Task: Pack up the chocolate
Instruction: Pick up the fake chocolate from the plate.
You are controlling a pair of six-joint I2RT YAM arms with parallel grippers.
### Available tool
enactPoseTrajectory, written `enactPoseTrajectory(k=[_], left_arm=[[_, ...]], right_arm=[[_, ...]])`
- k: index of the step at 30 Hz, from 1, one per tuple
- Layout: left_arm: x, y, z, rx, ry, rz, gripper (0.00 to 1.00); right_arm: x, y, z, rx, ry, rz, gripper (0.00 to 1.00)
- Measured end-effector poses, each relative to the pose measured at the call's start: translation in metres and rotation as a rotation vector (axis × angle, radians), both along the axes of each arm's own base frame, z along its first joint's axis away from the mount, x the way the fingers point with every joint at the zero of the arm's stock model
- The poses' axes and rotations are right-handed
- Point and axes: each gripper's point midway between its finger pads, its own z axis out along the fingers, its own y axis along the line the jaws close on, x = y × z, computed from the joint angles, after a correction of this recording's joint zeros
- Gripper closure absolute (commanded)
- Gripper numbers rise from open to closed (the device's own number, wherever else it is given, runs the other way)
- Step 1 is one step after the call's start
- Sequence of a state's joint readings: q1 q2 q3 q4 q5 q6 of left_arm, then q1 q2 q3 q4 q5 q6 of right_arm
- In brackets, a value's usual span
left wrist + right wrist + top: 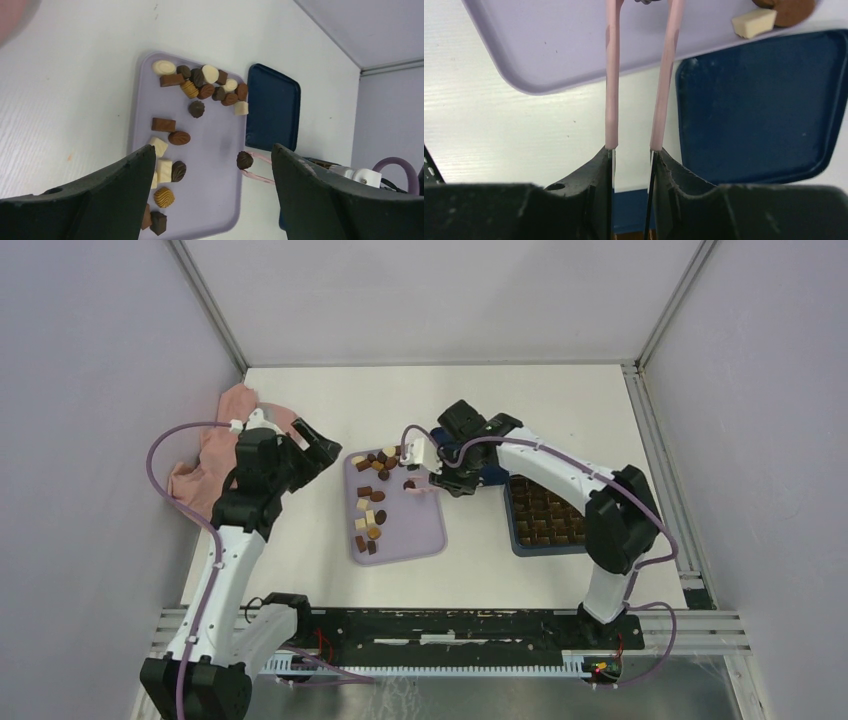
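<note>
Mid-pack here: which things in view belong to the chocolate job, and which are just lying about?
Job: chocolate pieces; lilac tray under them; pink tongs in the right gripper, pinching one dark piece; blue compartment box.
Lying about: pink cloth; flat blue lid.

Bright, even light casts soft shadows; the left tool point(210, 149) is blurred up close.
</note>
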State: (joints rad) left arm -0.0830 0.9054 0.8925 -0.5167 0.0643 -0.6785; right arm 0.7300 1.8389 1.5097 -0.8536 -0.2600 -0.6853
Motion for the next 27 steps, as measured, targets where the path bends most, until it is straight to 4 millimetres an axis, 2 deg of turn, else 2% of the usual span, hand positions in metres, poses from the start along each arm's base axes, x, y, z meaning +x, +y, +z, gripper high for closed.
enactPoseTrajectory(k=[5, 8, 12, 18, 27], left_arm=[[0.010, -0.008, 0.013, -0.058, -0.067, -0.013, 0.09], [0.017, -0.012, 0.019, -0.081, -0.095, -0.021, 0.09], [0.026, -0.018, 0.018, -0.105, -0.098, -0.036, 0.09], [0.039, -0.027, 0.013, -0.144, -0.089, -0.063, 0.09], [0.051, -0.036, -0.002, -0.172, -0.050, -0.095, 0.09]], right_arm=[[0.004, -0.025, 0.025, 0.066, -0.021, -0.056, 0.74], [0.003, -0.048, 0.037, 0.094, -0.042, -0.101, 0.73], [-0.004, -0.084, 0.044, 0.105, -0.059, -0.179, 0.73], [-0.012, -0.140, 0.042, 0.101, -0.079, -0.325, 0.73], [-0.034, -0.250, 0.019, 0.032, -0.087, -0.641, 0.73]])
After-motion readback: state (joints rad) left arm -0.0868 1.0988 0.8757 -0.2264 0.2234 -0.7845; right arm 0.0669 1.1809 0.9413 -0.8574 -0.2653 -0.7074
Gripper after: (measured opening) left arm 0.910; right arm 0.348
